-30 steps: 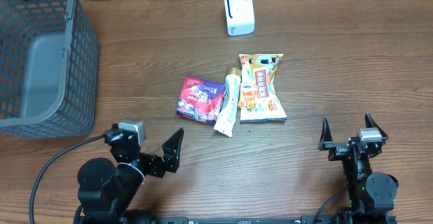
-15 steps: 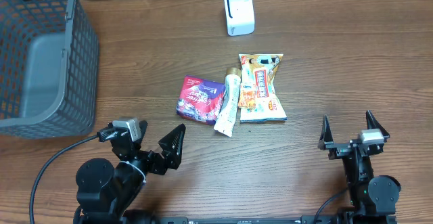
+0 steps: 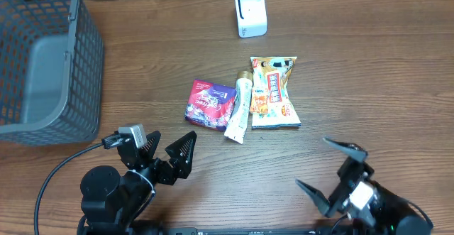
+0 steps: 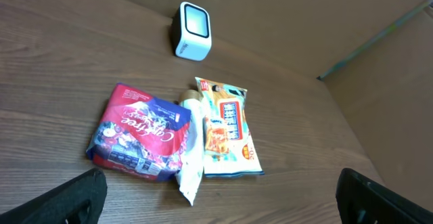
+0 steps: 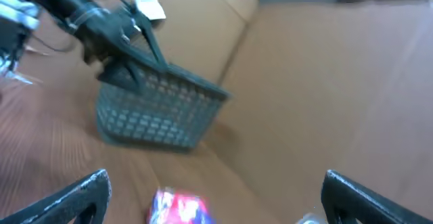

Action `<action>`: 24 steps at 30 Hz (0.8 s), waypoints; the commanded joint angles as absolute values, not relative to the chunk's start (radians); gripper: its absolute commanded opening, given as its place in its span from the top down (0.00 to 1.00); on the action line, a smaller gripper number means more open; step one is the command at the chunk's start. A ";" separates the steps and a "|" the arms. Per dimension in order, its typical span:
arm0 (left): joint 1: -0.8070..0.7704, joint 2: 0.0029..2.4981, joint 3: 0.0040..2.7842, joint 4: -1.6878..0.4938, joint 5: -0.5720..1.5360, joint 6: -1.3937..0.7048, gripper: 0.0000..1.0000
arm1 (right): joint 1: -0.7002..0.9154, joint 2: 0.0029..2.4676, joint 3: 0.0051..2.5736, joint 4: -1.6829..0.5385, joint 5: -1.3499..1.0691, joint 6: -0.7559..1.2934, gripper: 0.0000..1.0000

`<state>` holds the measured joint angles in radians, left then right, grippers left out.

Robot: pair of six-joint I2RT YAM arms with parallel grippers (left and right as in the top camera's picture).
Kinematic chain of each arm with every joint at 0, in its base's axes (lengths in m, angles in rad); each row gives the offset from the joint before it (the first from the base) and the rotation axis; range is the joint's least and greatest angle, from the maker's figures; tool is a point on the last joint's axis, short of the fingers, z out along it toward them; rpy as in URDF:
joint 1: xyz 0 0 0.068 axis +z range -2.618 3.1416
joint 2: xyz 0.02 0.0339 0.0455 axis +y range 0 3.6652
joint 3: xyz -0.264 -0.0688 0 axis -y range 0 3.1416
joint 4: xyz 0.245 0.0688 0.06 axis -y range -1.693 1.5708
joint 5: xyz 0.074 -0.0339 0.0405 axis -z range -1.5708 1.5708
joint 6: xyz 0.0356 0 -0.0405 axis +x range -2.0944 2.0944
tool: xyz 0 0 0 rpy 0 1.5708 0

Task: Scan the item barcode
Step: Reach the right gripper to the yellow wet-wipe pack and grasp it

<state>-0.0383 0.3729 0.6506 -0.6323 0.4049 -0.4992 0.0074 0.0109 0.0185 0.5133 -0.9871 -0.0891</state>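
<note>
Both the left fingers (image 3: 182, 150) and right fingers (image 3: 345, 148) stand spread, empty, short of the red packet (image 3: 210, 104), tube (image 3: 239, 112) and snack bag (image 3: 274, 93) on the counter (image 3: 362, 64).

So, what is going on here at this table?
Two robot arms are meant to scan an item, but nothing is held yet. The left gripper and right gripper are both open near the front edge, touching nothing. A red-purple packet, a white tube and an orange snack bag lie together mid-table, the white scanner behind them, a grey basket at the left.
</note>
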 commanded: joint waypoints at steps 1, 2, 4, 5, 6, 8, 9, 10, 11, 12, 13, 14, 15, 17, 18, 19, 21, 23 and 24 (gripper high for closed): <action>-0.033 0.366 0.656 -0.627 0.419 -0.510 0.00 | 0.012 0.003 0.018 0.662 -0.928 0.030 0.00; -0.033 0.366 0.656 -0.627 0.419 -0.510 0.00 | 0.012 0.003 0.038 0.690 -0.846 0.052 0.00; -0.033 0.366 0.656 -0.626 0.419 -0.510 0.00 | 0.012 0.003 0.088 0.681 -0.748 0.057 0.00; -0.033 0.366 0.656 -0.627 0.419 -0.510 0.00 | 0.012 0.004 0.131 0.648 -0.698 0.056 0.00; -0.033 0.366 0.656 -0.627 0.419 -0.510 0.00 | 0.012 0.011 0.186 0.588 -0.653 0.056 0.00; -0.033 0.366 0.656 -0.627 0.419 -0.510 0.00 | 0.012 0.038 0.284 0.466 -0.616 0.047 0.00; -0.033 0.366 0.656 -0.627 0.419 -0.510 0.00 | 0.011 0.061 0.344 0.390 -0.614 0.044 0.00; -0.033 0.366 0.656 -0.628 0.419 -0.510 0.00 | 0.010 0.087 0.399 0.315 -0.614 0.045 0.00; -0.033 0.366 0.656 -0.628 0.420 -0.510 0.00 | 0.011 0.131 0.484 0.189 -0.622 0.045 0.00; -0.033 0.366 0.656 -0.628 0.420 -0.510 0.00 | 0.011 0.165 0.543 0.086 -0.630 0.045 0.00; -0.033 0.366 0.656 -0.628 0.420 -0.510 0.00 | 0.011 0.218 0.627 -0.030 -0.630 0.045 0.00; -0.033 0.366 0.656 -0.628 0.419 -0.510 0.00 | 0.011 0.275 0.706 -0.144 -0.631 0.045 0.00; -0.033 0.366 0.656 -0.628 0.419 -0.510 0.00 | 0.011 0.336 0.783 -0.253 -0.631 0.045 0.00; -0.033 0.366 0.656 -0.628 0.419 -0.510 0.00 | 0.011 0.438 0.897 -0.392 -0.669 0.045 0.00; -0.033 0.366 0.656 -0.628 0.419 -0.510 0.00 | 0.011 0.469 0.929 -0.428 -0.702 0.046 0.00; -0.033 0.366 0.656 -0.628 0.419 -0.510 0.00 | 0.011 0.529 0.983 -0.495 -0.800 0.046 0.00; -0.033 0.366 0.656 -0.630 0.419 -0.510 0.00 | 0.011 0.589 1.016 -0.534 -0.908 0.053 0.00; -0.033 0.366 0.656 -0.632 0.419 -0.510 0.00 | 0.011 0.631 1.014 -0.533 -1.026 0.057 0.00; -0.033 0.366 0.656 -0.633 0.420 -0.510 0.00 | 0.011 0.659 1.014 -0.531 -1.085 0.057 0.00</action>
<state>-0.0383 0.3729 0.6502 -0.6315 0.4088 -0.4992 0.0074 0.6109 0.9958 -0.5224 -0.8669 0.0475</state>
